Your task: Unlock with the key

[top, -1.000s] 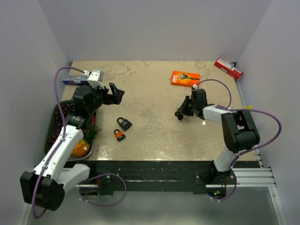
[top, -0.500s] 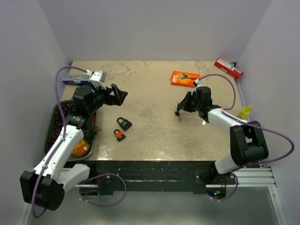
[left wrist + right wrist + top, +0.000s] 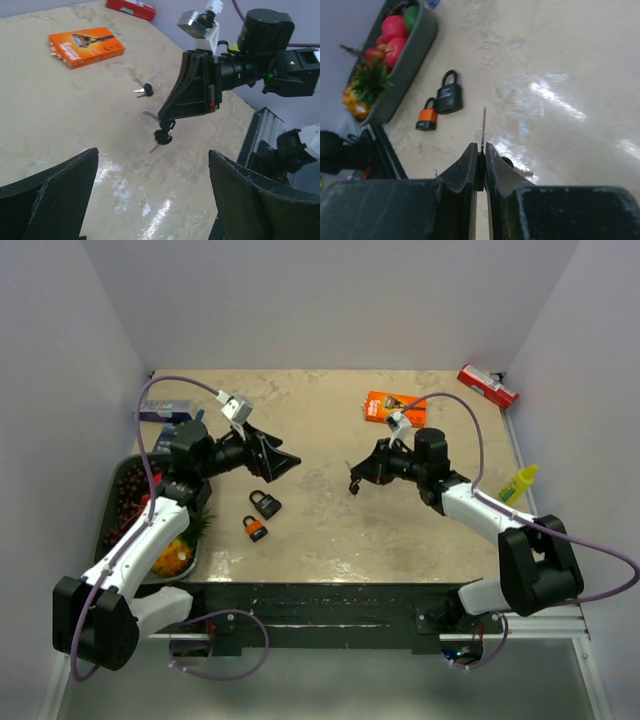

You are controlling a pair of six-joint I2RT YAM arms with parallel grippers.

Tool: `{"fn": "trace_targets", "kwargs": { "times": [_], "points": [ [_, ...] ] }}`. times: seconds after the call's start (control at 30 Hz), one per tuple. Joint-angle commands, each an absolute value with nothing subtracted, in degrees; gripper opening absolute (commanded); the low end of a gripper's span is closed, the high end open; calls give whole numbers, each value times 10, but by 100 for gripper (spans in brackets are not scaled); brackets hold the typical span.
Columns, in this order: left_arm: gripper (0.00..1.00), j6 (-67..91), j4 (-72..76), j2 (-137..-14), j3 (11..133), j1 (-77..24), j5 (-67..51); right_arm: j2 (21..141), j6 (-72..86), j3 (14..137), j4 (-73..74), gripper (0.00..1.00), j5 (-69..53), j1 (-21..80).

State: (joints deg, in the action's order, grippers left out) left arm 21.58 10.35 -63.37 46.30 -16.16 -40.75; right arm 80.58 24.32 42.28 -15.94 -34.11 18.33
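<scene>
**Right gripper (image 3: pixel 480 148).** It is clenched on the key (image 3: pixel 483 124). The two fingers press flat against each other with the key head between them. The blade projects straight out past the fingertips and points toward the far edge of the tabletop (image 3: pixel 330 540). A black-headed companion key (image 3: pixel 161 137) hangs beneath the jaws. It hangs clear of the surface. The gripper is near the middle of the tabletop, slightly toward the right edge.

**Left gripper (image 3: pixel 278 462).** It is released, with the fingers spread wide and nothing between them. It sits left of the middle of the tabletop, facing the right gripper and well apart from it.

**Padlocks.** The black padlock (image 3: pixel 265 504) lies flat between the middle of the tabletop and the near edge, on the left half. The orange padlock (image 3: pixel 255 528) lies just beside it, closer to the near edge. Both shackles appear seated. Neither gripper touches either padlock.

**Other items.**
- A loose key set (image 3: pixel 144 90) lies on the tabletop beyond the right gripper.
- An orange box (image 3: pixel 393 407) lies toward the far edge, right of centre.
- A red box (image 3: pixel 487 386) lies at the far right corner.
- A blue box (image 3: pixel 165 410) lies near the far left corner.
- A yellow bottle (image 3: pixel 518 483) is at the right edge.
- A dark tray (image 3: pixel 112 505) holding fruit is at the left edge.
</scene>
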Motion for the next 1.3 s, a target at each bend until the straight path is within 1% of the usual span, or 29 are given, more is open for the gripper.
{"fn": "trace_targets", "kwargs": {
  "times": [0.0,0.1,0.3,0.43,0.5,0.77,0.87,0.97,1.0,1.07,1.1,1.2,1.27],
  "points": [
    [95,262,195,-660,455,-179,-523,770,235,443,-211,0,-418,223],
    [94,290,225,-676,448,-185,-547,747,255,446,-235,0,-435,241],
    [94,302,234,-686,447,-188,-555,710,277,453,-257,0,-458,265],
    [87,325,264,-692,443,-203,-591,705,295,459,-273,0,-481,275],
    [87,340,297,-695,435,-208,-609,705,302,464,-279,0,-493,283],
    [87,358,309,-709,433,-214,-610,711,302,478,-278,0,-499,318],
    [81,359,310,-709,432,-218,-613,717,299,481,-275,0,-498,323],
    [72,359,311,-711,431,-221,-614,715,296,482,-276,0,-492,325],
    [66,359,313,-712,431,-222,-616,715,294,483,-275,0,-493,325],
    [61,367,327,-713,429,-225,-623,718,287,490,-263,0,-495,326],
    [55,373,333,-713,427,-226,-625,718,284,491,-258,0,-495,325],
    [47,379,338,-714,425,-229,-625,715,277,494,-245,0,-493,325],
    [44,380,339,-715,425,-231,-628,713,273,493,-243,0,-490,325]
  ]
}}
